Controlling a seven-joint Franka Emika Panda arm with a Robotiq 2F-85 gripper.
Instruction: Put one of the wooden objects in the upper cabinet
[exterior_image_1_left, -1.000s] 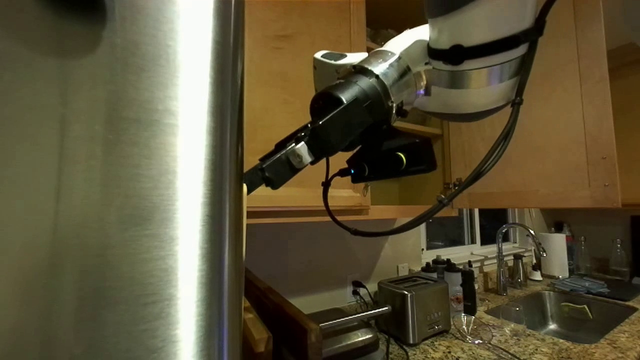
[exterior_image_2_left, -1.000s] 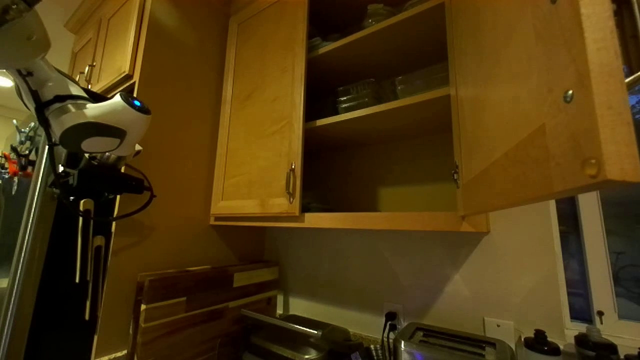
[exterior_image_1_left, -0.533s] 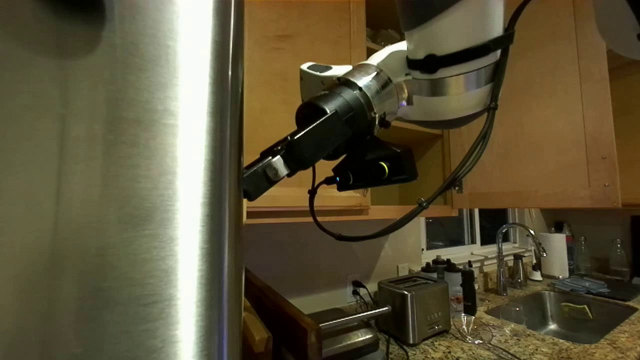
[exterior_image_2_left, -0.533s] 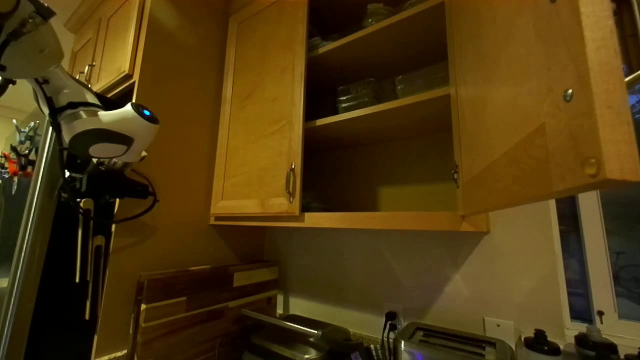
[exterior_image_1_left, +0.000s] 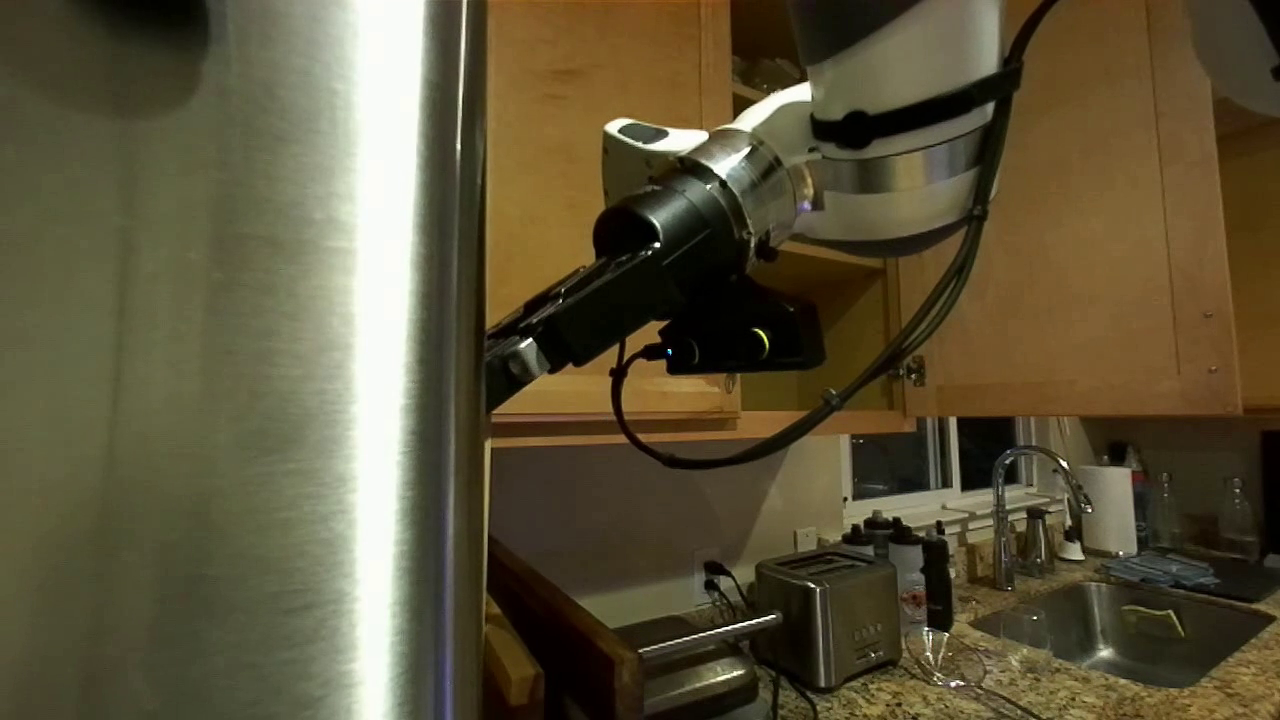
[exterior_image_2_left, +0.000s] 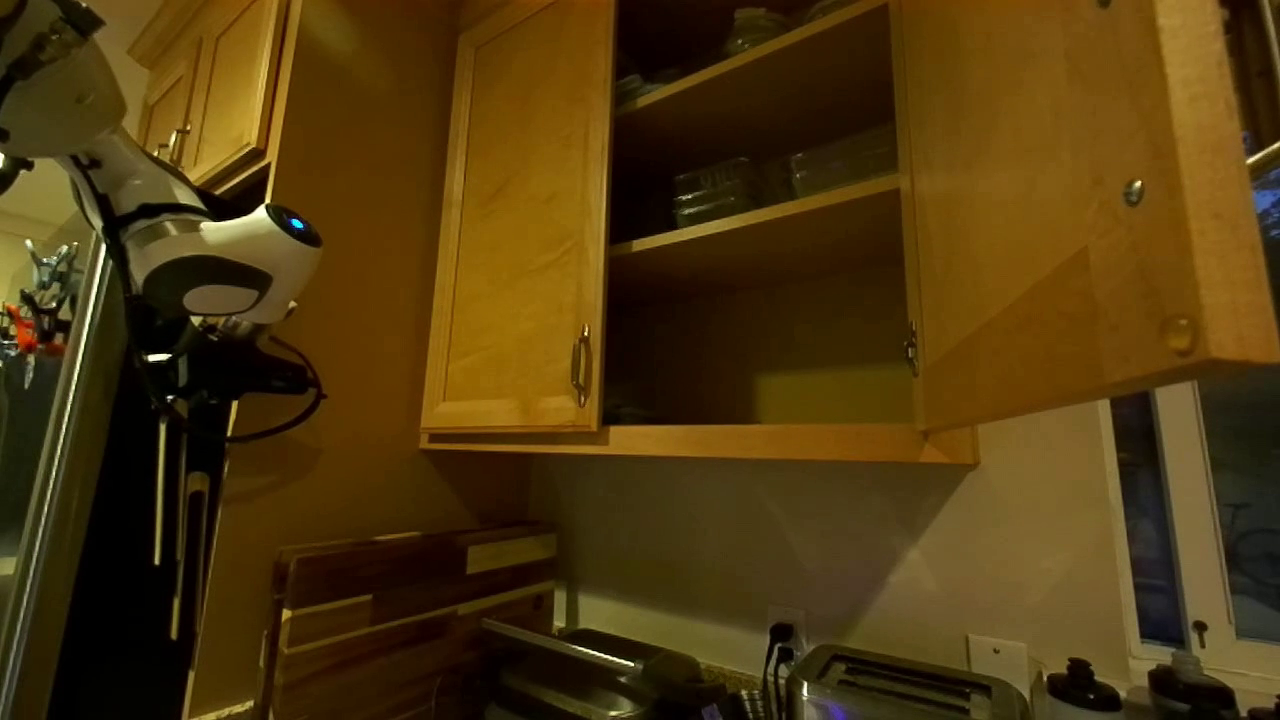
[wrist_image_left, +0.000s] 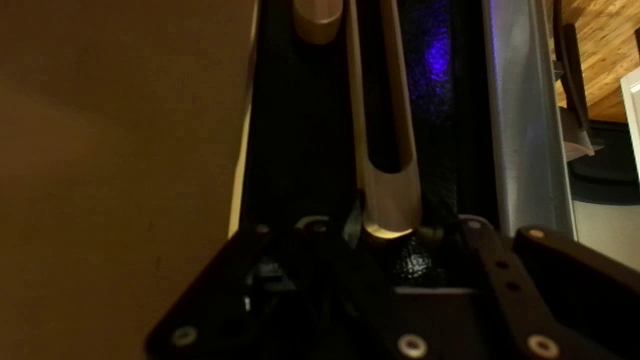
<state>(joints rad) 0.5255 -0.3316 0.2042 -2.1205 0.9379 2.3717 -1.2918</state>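
My claw (wrist_image_left: 392, 227) has one finger on each side of a wooden object (wrist_image_left: 392, 197), at its top end. It is so dark there that I can't tell if both fingers squeeze it or a little gap is left. I think I came to the end so I can lift the long thing off. I count two such wooden things on the black side (wrist_image_left: 300, 130) of the fridge (exterior_image_1_left: 250, 400). The second one (wrist_image_left: 318, 22) is near eleven o'clock from my claw in the wrist view. They hang straight down, maybe to be handy.

The upper cabinet (exterior_image_2_left: 790, 442) is at about two o'clock from me in an exterior view, well apart. I see one closed door (exterior_image_2_left: 525, 220) and one open door (exterior_image_2_left: 1050, 220), left wide, I guess, so I can reach in. Inside are two shelves (exterior_image_2_left: 755, 217).

On the counter (exterior_image_1_left: 880, 700) is one toaster (exterior_image_1_left: 828, 620), with at least four bottles (exterior_image_1_left: 908, 585) at its two o'clock. At least two boards (exterior_image_1_left: 565, 640) stand on edge, maybe to save room.
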